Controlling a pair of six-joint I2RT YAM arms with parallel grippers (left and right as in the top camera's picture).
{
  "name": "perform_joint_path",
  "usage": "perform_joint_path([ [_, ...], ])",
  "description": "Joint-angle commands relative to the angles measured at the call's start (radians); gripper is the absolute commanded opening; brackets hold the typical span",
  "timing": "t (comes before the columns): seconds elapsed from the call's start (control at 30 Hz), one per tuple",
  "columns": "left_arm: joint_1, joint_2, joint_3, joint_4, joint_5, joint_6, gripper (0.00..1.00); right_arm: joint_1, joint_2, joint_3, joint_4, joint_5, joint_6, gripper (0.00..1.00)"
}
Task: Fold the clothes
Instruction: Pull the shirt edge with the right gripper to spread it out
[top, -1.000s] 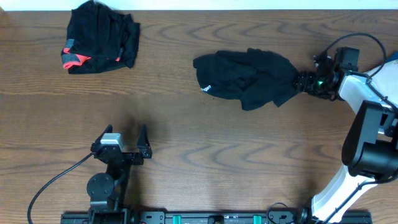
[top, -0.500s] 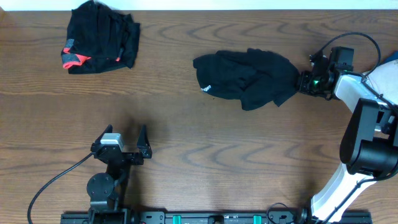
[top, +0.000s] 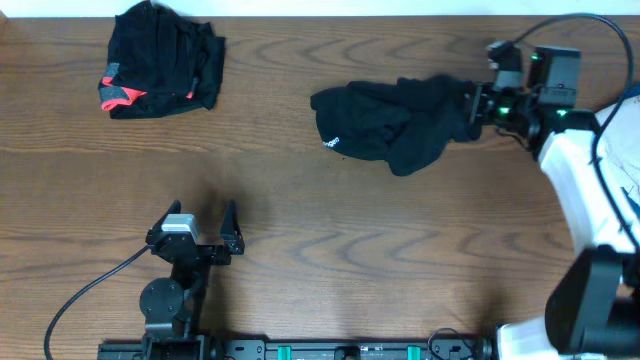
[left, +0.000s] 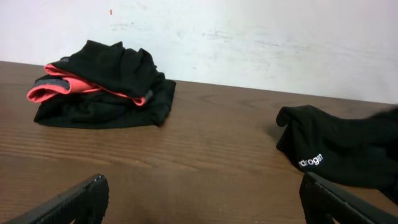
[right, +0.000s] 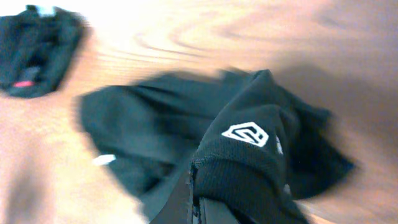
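A crumpled long black garment (top: 385, 125) with a small white logo (top: 331, 143) lies on the wooden table right of centre. My right gripper (top: 470, 105) is shut on its right end, which is raised off the table. In the right wrist view the ribbed black fabric (right: 249, 162) with a white emblem sits bunched over the closed fingers (right: 186, 202). A folded black pile with coral-red trim (top: 160, 62) rests at the far left. My left gripper (top: 197, 222) stands open near the front left, holding nothing; its view shows the pile (left: 102, 84) and the garment (left: 339, 146) beyond its fingertips.
The wooden table (top: 300, 230) runs to a white wall (left: 249, 37) at the far edge. A black cable (top: 90, 290) trails from the left gripper at the front. The right arm's white body (top: 590, 200) fills the right side.
My right gripper has shut on the garment's right end and moved toward the far edge, lifting that end. The left arm and the pile have not moved.
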Motion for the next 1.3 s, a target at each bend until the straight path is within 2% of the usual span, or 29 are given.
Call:
perform_joint_path([
  [0.0, -0.005, -0.006, -0.016, -0.035, 0.014, -0.005, 0.98, 0.111, -0.064, 0.003, 0.006, -0.057, 0.05, 0.01],
  [0.23, -0.005, -0.006, -0.016, -0.035, 0.014, -0.005, 0.98, 0.349, -0.089, 0.003, 0.036, -0.058, 0.124, 0.01],
  [0.5, -0.005, -0.006, -0.016, -0.035, 0.014, -0.005, 0.98, 0.583, -0.089, 0.003, 0.039, -0.049, 0.138, 0.01],
  [0.83, -0.005, -0.006, -0.016, -0.035, 0.014, -0.005, 0.98, 0.69, -0.089, 0.003, 0.098, -0.039, 0.238, 0.01],
  [0.87, -0.005, -0.006, -0.016, -0.035, 0.014, -0.005, 0.98, 0.698, -0.089, 0.003, 0.103, -0.039, 0.252, 0.04],
  [0.97, -0.005, -0.006, -0.016, -0.035, 0.014, -0.005, 0.98, 0.709, -0.089, 0.003, 0.106, -0.03, 0.253, 0.4],
  [1.1, -0.005, -0.006, -0.016, -0.035, 0.014, -0.005, 0.98, 0.683, -0.092, 0.003, 0.094, 0.056, 0.208, 0.54],
  [1.27, -0.005, -0.006, -0.016, -0.035, 0.014, -0.005, 0.98, 0.585, -0.111, 0.003, 0.042, 0.212, 0.189, 0.6],
])
